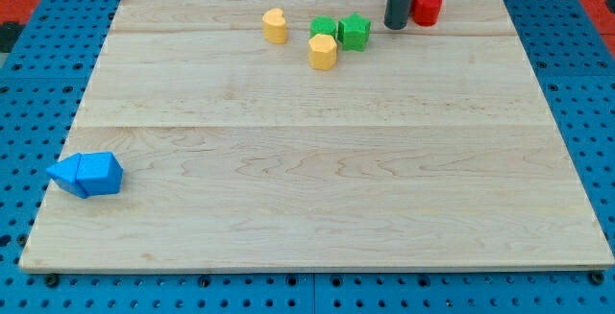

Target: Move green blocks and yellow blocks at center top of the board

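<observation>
Camera view: my tip [397,26] rests near the wooden board's [317,189] top edge, holding nothing, partly hiding a red block [428,7]. Green star [355,32], green cylinder [323,28] and two yellow blocks [323,52] [276,26] cluster at top centre; blue blocks [86,174] sit lower left.

— Crowded along the board [317,160] top: yellow heart block [275,26], then green cylinder [324,29], green star block [354,32] and yellow hexagon block [323,52] clustered touching.

— Elsewhere?

— My tip [396,26] wedged just beside red blocks [426,7]; blue blocks [86,174] hugging the view's left edge. Wide passage between.
</observation>
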